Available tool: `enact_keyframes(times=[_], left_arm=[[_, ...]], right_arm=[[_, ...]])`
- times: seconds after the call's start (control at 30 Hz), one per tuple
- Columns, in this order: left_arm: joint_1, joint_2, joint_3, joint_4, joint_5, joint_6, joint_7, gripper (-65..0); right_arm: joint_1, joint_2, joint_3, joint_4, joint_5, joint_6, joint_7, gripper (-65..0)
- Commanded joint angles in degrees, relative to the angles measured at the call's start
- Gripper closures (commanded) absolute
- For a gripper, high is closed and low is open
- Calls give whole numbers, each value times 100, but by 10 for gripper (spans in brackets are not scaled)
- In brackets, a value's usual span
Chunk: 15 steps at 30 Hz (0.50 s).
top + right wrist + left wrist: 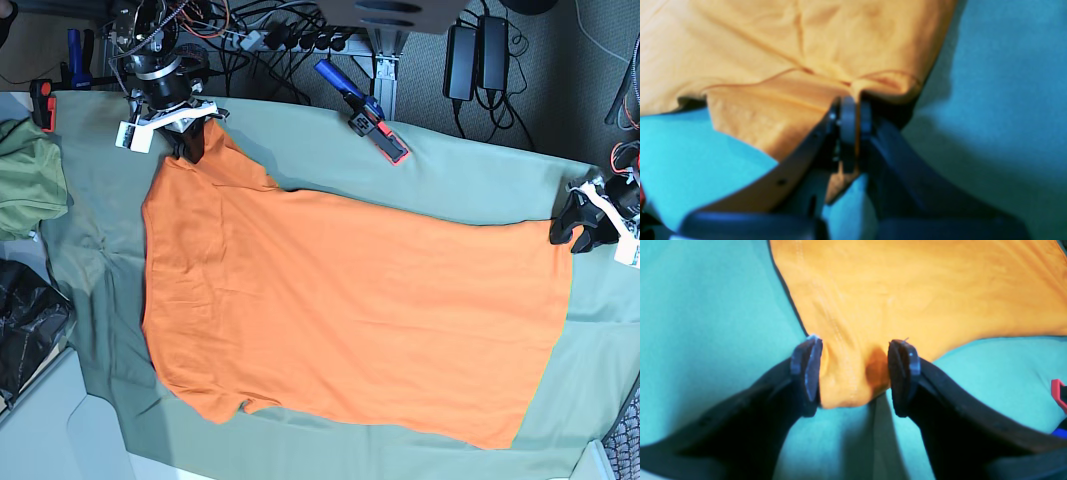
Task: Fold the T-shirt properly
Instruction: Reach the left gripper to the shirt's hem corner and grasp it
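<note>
My right gripper (849,115) is clamped on a sleeve fold of the T-shirt (340,300). My left gripper (855,373) straddles its hem corner, jaws apart, not yet pinching. The shirt lies spread flat on the green cloth (460,170). If I lift before my left closes, that corner would likely slip free and bunch.

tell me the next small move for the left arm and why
Probably close the left pincer: its jaws stand open around a bunched corner of the T-shirt, while the right pincer is already shut on the shirt, so both ends can then lift together.
</note>
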<state>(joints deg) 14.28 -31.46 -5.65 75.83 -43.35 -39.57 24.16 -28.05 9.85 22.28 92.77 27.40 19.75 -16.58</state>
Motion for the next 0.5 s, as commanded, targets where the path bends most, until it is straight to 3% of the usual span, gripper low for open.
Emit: enact_keyframes(times=[0.0, 0.27, 0.47], left_arm=[[35, -61, 13, 28, 114, -43, 310, -337], [50, -59, 13, 28, 114, -43, 308, -22], [48, -66, -2, 35, 162, -43, 310, 0]], right_arm=[[-37, 57, 37, 55, -44, 343, -85, 0], [-35, 57, 37, 55, -44, 343, -85, 0], [-35, 61, 37, 61, -44, 343, -85, 0]])
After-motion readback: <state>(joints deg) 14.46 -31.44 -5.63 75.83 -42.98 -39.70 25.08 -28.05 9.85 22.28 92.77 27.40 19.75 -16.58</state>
